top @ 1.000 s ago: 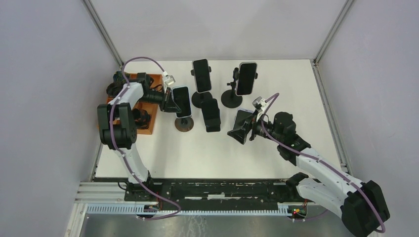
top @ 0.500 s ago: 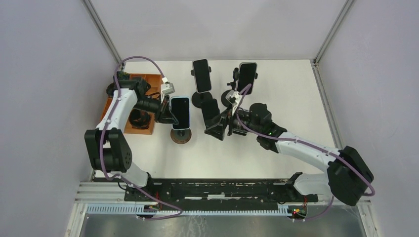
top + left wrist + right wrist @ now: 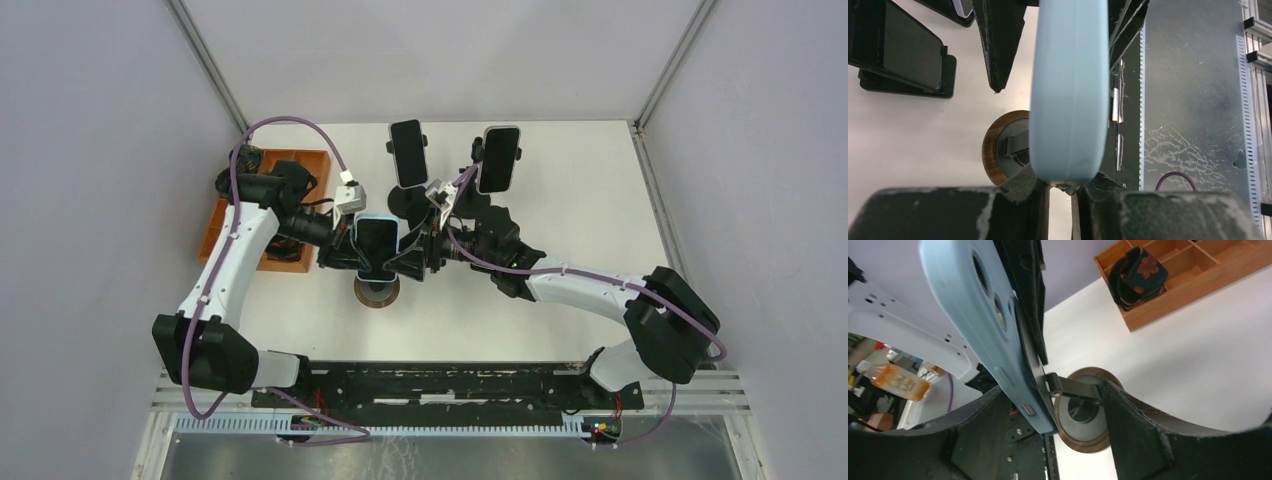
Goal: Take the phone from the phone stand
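the phone (image 3: 378, 240), in a pale blue case, is in the middle of the top view, clamped in its stand (image 3: 377, 293) above the round wooden base. the left end effector (image 3: 1060, 195) comes in from the left of the frame and is narrow, pinched at the phone's lower end. it grips the case rather than the stand's clamp, as the wrist view shows. the right end effector (image 3: 1053, 405) comes in from the right and stands wide, one finger on each side of the phone and the stand's neck, touching neither that i can see.

the main risk is a bad bite. if the right fingers shut this low they may catch the neck or clamp along with the phone, and a pull then drags or tips the whole stand on the desk (image 3: 560, 200). since the left hold is on the case, the two arms could pull against each other and the phone may twist free. the smooth case could also slide out of a shallow grip and drop onto the base. the other stands (image 3: 407, 150) are just above the right arm in the frame, so a wide swing back could knock them.
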`<action>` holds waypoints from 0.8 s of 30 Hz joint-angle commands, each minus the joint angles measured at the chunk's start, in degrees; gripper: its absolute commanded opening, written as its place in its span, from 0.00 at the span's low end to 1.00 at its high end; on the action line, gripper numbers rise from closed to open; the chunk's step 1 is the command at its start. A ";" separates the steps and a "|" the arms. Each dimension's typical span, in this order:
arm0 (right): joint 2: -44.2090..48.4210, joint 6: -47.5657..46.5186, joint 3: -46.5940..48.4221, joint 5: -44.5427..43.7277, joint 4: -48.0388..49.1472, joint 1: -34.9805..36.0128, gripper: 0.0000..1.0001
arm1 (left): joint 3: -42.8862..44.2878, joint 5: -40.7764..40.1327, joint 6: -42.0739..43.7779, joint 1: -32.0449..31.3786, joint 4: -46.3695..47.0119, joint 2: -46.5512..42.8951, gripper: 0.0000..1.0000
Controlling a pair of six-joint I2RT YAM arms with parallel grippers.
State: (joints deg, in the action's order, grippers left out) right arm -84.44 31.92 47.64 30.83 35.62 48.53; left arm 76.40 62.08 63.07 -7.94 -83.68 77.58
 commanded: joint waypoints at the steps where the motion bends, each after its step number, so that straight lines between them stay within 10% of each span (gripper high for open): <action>1: -0.35 3.94 0.77 1.94 9.38 0.96 0.68 | 2.28 6.22 -3.07 -1.24 -0.26 -3.04 0.02; 13: -0.15 9.25 -0.39 4.42 16.54 2.18 0.05 | 4.57 7.32 -5.56 -1.68 -0.26 -3.93 0.03; 17: 1.65 10.92 -1.18 3.49 17.34 1.71 0.00 | 5.67 6.83 -6.44 -1.68 -0.26 -3.68 0.38; 20: 3.27 13.86 -2.89 3.84 21.54 0.59 0.00 | 6.19 6.89 -7.13 -1.72 -0.26 -3.70 0.92; 24: 6.18 18.20 -5.97 4.99 27.07 -1.98 0.00 | 7.30 6.08 -6.92 -1.59 -0.25 -4.59 1.00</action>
State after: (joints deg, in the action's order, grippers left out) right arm -84.05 43.77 42.70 35.42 49.65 48.84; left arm 80.79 66.17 56.45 -9.45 -85.10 75.00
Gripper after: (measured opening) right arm 0.189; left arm 0.991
